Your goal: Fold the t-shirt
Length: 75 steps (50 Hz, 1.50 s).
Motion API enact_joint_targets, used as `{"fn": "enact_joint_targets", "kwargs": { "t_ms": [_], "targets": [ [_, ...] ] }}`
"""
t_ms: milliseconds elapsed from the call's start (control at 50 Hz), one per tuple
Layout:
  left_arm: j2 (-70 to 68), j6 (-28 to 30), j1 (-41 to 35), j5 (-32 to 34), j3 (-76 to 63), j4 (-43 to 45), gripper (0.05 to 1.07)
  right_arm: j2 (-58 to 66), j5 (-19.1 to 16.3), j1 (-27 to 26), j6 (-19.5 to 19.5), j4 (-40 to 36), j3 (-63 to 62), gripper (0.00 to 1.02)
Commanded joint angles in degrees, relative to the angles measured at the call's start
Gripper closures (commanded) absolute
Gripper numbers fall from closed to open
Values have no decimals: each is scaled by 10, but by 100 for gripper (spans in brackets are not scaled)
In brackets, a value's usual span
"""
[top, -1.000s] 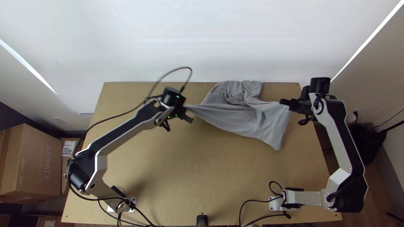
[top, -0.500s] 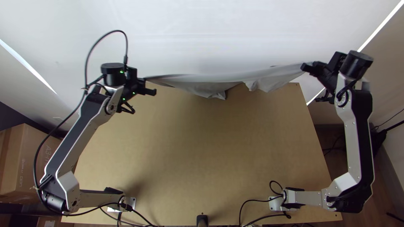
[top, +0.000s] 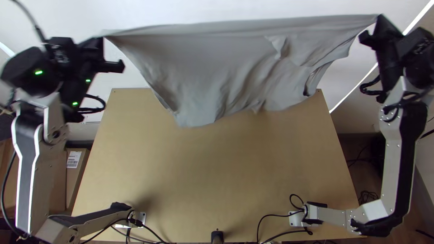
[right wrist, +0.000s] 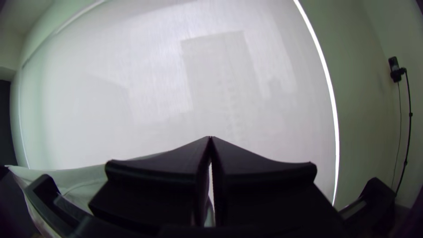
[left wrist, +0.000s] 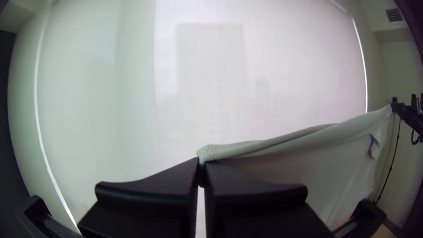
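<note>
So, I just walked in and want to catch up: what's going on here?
The left arm and right arm are holding up a grey t-shirt, each with its jaws shut on one upper corner. It hangs stretched between them toward the far side of the table, not yet folded flat.

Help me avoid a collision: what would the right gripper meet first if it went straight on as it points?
The black-fingered right gripper, holding the grey cloth T-shirt, would probably meet the large white backlit screen ahead first; how far off, I can't tell.
</note>
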Motion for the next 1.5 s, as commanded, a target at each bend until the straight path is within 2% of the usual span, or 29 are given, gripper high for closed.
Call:
{"fn": "enact_joint_targets", "kwargs": {
  "t_ms": [0, 160, 320, 500, 680, 780, 900, 960, 1140, 1300, 1480],
  "targets": [
    [-55, 39, 20, -44, 29, 33, 105, -60, 25, -17, 14, 35, 31, 100],
    [-126, 64, 20, -65, 28, 77, 105, -141, 25, -20, 29, 39, 28, 100],
    [-201, 50, 19, -74, 29, 91, 105, -232, 12, -10, 29, 37, 28, 100],
    [-262, 18, 27, -79, 30, 44, 105, -293, 9, 63, 28, -33, 43, 100],
    [-297, -24, 39, -78, 10, -53, 105, -313, 8, 76, 29, -82, 19, 100],
    [-352, -55, 38, -65, -86, -86, 105, -339, 8, 81, 34, -99, -50, 100],
    [-428, -80, 38, -29, -218, -132, 105, -396, 8, 100, 42, -122, -190, 100],
    [-468, -86, 39, -6, -289, -156, 105, -438, 8, 112, 61, -147, -273, 100],
    [-591, -88, 36, 48, -498, -225, 105, -569, 8, 169, 58, -198, -515, 100],
    [-618, -87, 30, 61, -616, -231, 105, -621, 9, 183, 61, -220, -651, 100],
    [-575, -84, 24, 75, -698, -161, 105, -581, 8, 178, 74, -165, -715, 100]
  ]
}}
